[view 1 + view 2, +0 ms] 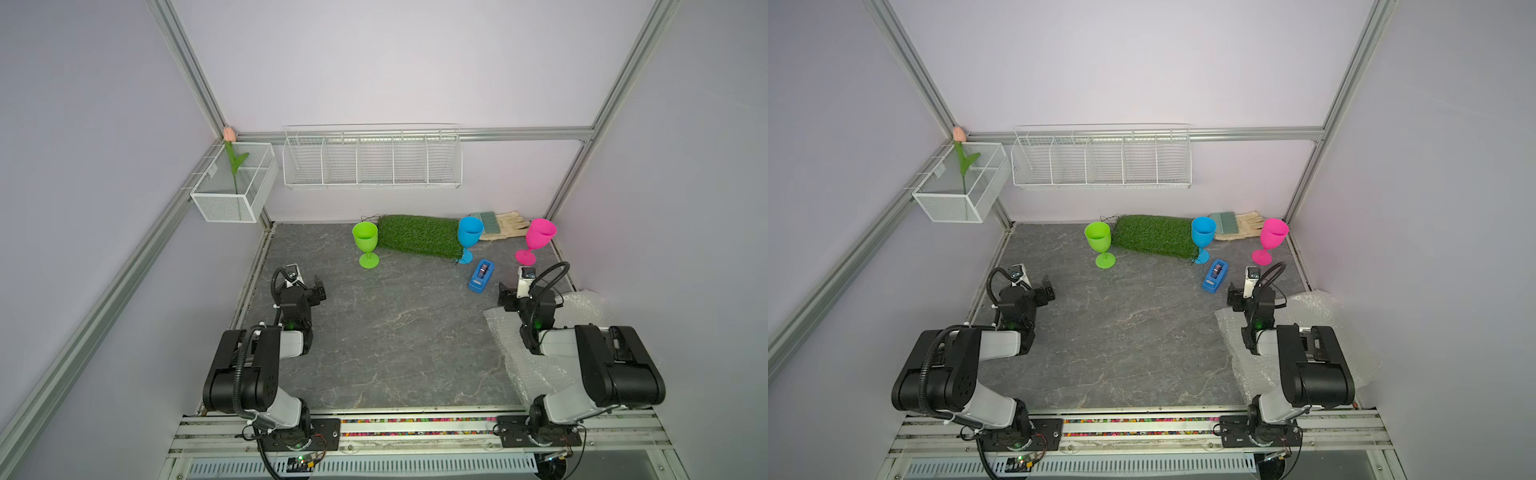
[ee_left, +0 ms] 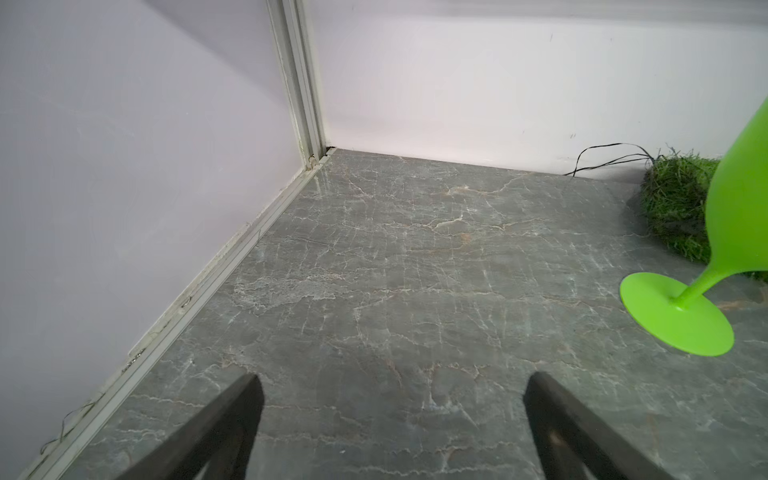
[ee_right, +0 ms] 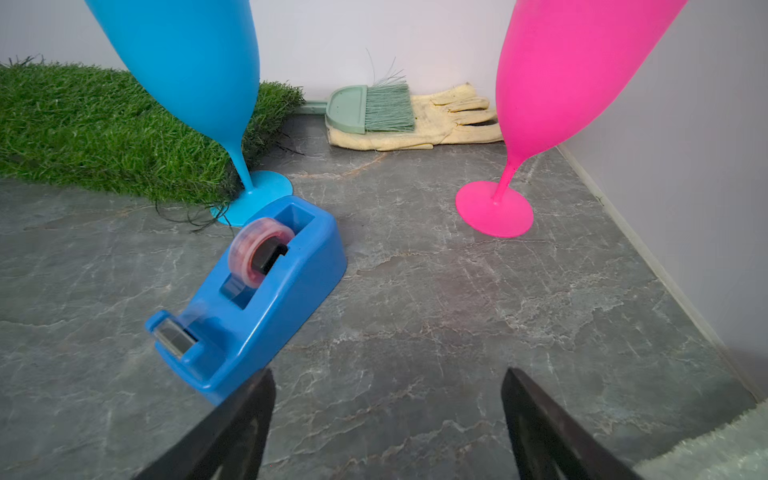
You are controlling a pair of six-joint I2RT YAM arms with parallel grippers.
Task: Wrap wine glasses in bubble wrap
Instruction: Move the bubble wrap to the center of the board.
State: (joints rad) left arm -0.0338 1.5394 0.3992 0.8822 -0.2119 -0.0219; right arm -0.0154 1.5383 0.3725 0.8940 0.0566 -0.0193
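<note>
Opening stage, apparently: nothing wrapped yet. Hovering low over the grey marbled tabletop [image 1: 395, 332], left gripper [image 2: 390, 386] and right gripper [image 3: 388, 382], both spread wide and empty. At the back, upright: lime green plastic stemmed goblet [image 1: 365, 243] and sky blue goblet [image 1: 469, 237] flanking the artificial-grass mat [image 1: 419, 235], hot pink goblet [image 1: 538, 237] near the right wall. Under the right arm, crumpled whitish translucent bubble wrap [image 1: 505, 332]. Next, probably: pull a sheet toward the middle, then fetch a goblet without tipping it.
</note>
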